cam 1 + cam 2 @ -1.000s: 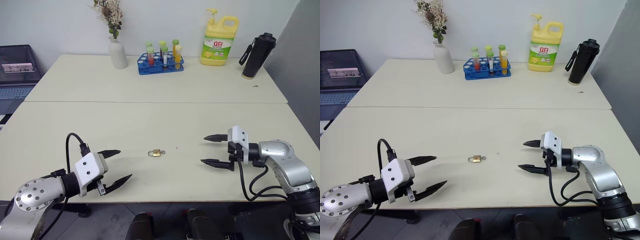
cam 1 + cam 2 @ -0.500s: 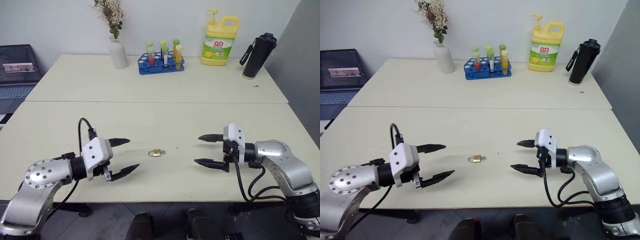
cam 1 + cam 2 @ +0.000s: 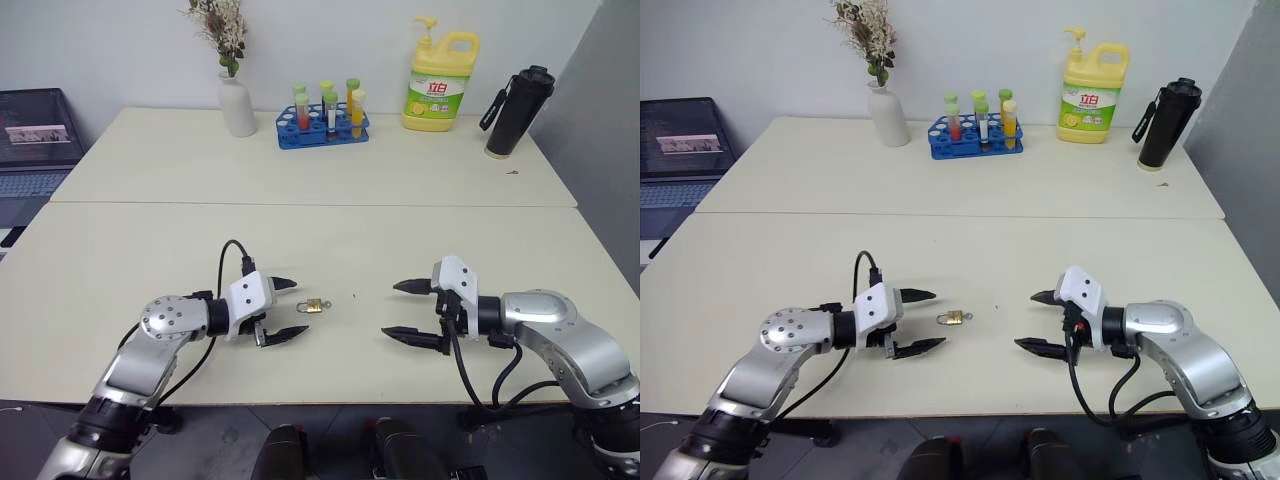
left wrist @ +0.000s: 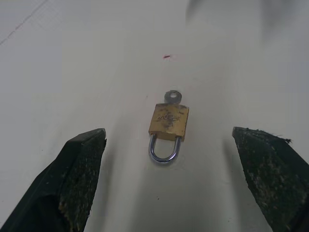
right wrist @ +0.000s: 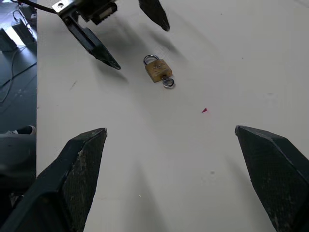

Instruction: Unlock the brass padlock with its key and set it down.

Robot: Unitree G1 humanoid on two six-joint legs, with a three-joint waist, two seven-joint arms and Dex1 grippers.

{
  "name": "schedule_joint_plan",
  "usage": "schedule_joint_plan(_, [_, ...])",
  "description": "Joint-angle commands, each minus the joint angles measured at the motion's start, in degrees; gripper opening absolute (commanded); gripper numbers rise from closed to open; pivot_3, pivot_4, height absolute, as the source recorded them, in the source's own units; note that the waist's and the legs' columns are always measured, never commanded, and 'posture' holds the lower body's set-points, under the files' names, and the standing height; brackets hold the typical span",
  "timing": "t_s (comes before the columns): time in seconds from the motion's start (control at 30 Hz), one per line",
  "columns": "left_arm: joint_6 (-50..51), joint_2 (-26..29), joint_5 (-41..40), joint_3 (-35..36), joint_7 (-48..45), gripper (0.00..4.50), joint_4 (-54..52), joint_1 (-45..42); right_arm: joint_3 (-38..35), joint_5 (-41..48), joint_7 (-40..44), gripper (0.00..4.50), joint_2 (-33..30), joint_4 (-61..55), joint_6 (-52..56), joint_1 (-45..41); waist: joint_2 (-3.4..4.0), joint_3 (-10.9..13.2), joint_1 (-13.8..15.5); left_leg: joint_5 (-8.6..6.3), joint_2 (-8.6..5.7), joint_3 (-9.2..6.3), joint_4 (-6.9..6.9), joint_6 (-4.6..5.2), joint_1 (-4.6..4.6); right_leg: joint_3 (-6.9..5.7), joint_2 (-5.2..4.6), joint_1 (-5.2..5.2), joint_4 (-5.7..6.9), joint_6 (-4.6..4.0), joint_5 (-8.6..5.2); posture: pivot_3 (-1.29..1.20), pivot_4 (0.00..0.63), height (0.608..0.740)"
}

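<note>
Between both pincers, left (image 3: 284, 309) and right (image 3: 405, 311) (each spread apart), lies the brass padlock (image 3: 313, 305), key (image 4: 172, 96) inserted.

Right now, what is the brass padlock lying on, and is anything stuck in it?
The brass padlock lies flat on the bare cream table. The key sticks out of its base; only the round head shows, the blade is hidden inside.

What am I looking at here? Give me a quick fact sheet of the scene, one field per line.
Padlock: small brass padlock lying flat on the table, untouched
Key: silver key sticking out of the lock's bottom
Left claw: left claw open, beside the padlock, shackle end facing it
Right claw: right claw open, farther off on the other side
Back of table: vase, tube rack, yellow soap jug, black bottle
</note>
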Motion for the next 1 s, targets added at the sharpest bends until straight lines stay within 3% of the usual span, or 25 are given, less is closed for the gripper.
schedule_joint_plan(0.03, [-2.3,-0.7,0.8,-1.2,-1.9,4.37,3.4,-3.0,-1.4,1.2,-0.7,4.49,-0.4,-3.1,0.2,0.3,0.00,0.0,0.0,0.00,0.00,0.00,-0.01,0.00,0.00,0.02,0.00,0.00,0.00,0.00,0.00,0.00,0.150,0.740])
schedule_joint_plan(0.53, [-4.2,-4.4,3.3,-4.4,-4.9,4.37,10.4,-6.9,-1.2,2.8,-2.3,4.49,0.0,-4.2,0.3,1.0,-0.02,0.0,0.0,0.00,0.00,-0.02,0.01,0.00,0.00,0.02,0.19,0.02,0.01,0.01,0.01,0.00,0.150,0.740])
schedule_joint_plan(0.63, [-4.3,-4.1,4.0,-4.9,-5.5,3.83,10.5,-6.8,-1.2,3.1,-2.5,4.50,-0.1,-4.5,0.8,0.8,-0.02,0.0,0.0,0.00,0.00,-0.03,0.01,0.00,0.01,0.02,0.19,0.02,0.01,0.01,0.01,0.00,0.150,0.740])
schedule_joint_plan(0.93, [-3.0,-3.2,4.6,-5.2,-6.1,1.03,10.5,-6.0,-1.4,3.6,-3.1,4.50,0.0,-5.2,1.9,0.1,-0.03,0.0,0.0,0.01,0.01,-0.05,0.03,0.00,0.06,0.01,0.20,0.07,0.04,0.05,0.03,0.00,0.150,0.740])
schedule_joint_plan(1.0, [-3.8,-2.8,5.5,-5.4,-5.6,0.97,10.9,-6.0,-1.2,3.4,-3.1,4.50,-0.1,-5.1,1.7,-0.2,-0.02,0.0,0.0,0.01,0.01,-0.05,0.03,0.01,0.07,0.01,0.20,0.07,0.04,0.05,0.03,0.00,0.150,0.740])
